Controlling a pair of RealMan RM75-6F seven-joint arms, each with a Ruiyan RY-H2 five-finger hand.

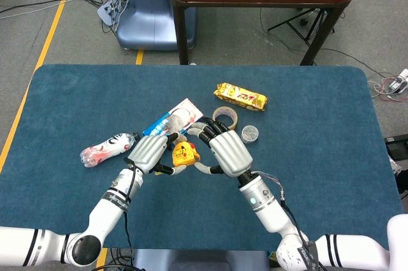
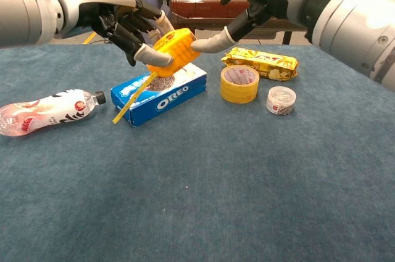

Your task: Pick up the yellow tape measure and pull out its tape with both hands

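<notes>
While left hand (image 2: 126,24) grips tape measure (image 2: 174,51) aloft, right hand (image 2: 244,3), fingers spread, thumb touching case; advisable: pinch tape (image 2: 131,98) end at case's right side, pull straight.

Yellow tape measure (image 2: 174,50) w/ yellow wrist strap showing, red label on top. Blue Oreo box (image 2: 162,95), white lettering. Bottle (image 2: 44,111) showing white, pink & black print. Tape roll (image 2: 239,84) tan-yellow. Snack pack (image 2: 260,63) gold w/ red. Hands (image 1: 150,153) (image 1: 227,150) grey w/ black fingers. Table cloth (image 2: 247,182) looking teal-blue.
</notes>
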